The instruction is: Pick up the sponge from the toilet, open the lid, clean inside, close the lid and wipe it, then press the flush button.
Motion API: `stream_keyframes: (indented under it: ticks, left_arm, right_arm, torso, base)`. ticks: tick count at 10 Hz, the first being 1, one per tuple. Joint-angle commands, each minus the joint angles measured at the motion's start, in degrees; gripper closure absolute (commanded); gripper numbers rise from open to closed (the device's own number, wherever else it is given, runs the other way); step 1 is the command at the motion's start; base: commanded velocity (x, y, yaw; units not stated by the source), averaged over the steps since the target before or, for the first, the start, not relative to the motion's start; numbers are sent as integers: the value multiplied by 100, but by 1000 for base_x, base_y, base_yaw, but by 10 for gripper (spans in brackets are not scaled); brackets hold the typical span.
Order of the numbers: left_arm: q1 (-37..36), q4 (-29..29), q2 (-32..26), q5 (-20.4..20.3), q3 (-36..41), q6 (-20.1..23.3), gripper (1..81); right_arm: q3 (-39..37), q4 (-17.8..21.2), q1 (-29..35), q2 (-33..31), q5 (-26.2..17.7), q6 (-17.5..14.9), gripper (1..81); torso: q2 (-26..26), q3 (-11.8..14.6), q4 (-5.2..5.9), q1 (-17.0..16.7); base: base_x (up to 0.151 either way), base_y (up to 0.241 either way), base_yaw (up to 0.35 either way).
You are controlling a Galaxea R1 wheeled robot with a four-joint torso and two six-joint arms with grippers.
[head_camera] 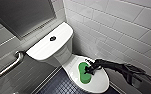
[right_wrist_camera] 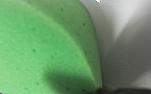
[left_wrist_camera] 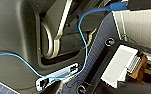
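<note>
Tiled stall, toilet (head_camera: pixel 101 81) lid down; right gripper (head_camera: pixel 89 69) at sponge (head_camera: pixel 83 75), grasp unclear; opening, scrubbing, wiping, flush button (head_camera: pixel 52 38) pending.

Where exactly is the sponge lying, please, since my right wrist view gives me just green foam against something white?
Observer: In the head view the sponge lies flat on the closed lid of the toilet.
Operator: Thank you. Where is the right tool in relation to it?
Observer: The right tool is at the sponge's edge on the side nearer the tiled wall.
Operator: And could you tell me where the flush button is?
Observer: The flush button is a dark round spot in the middle of the tank top, beyond the lid.
</note>
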Motion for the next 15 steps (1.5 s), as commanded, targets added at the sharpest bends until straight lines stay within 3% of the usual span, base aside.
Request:
stream_keyframes:
  ticks: [1, 2, 6, 13, 15]
  left_arm:
    - [175, 50, -56, 339, 60, -5, 10]
    - [175, 50, -65, 331, 60, -5, 10]
    - [175, 59, -47, 322, 34, 4, 10]
    - [175, 68, -3, 322, -1, 4, 10]
    - [183, 67, -12, 322, -1, 4, 10]
  right_arm:
    - [1092, -1193, 1442, -561, 434, 326, 811]
    - [1065, -1255, 1662, -474, 72, 326, 811]
    - [1145, -1246, 2085, -359, -35, 335, 811]
    - [231, -1237, 1356, 239, 45, 519, 811]
    - [438, -1290, 1207, 46, -9, 616, 811]
  torso:
    - [0, 0, 0, 0]
    - [0, 0, 0, -2]
    - [2, -2, 0, -2]
    - [9, -2, 0, -2]
    - [9, -2, 0, -2]
  base:
    - [0, 0, 0]
    - [0, 0, 0]
    - [0, 0, 0]
    - [0, 0, 0]
    - [0, 0, 0]
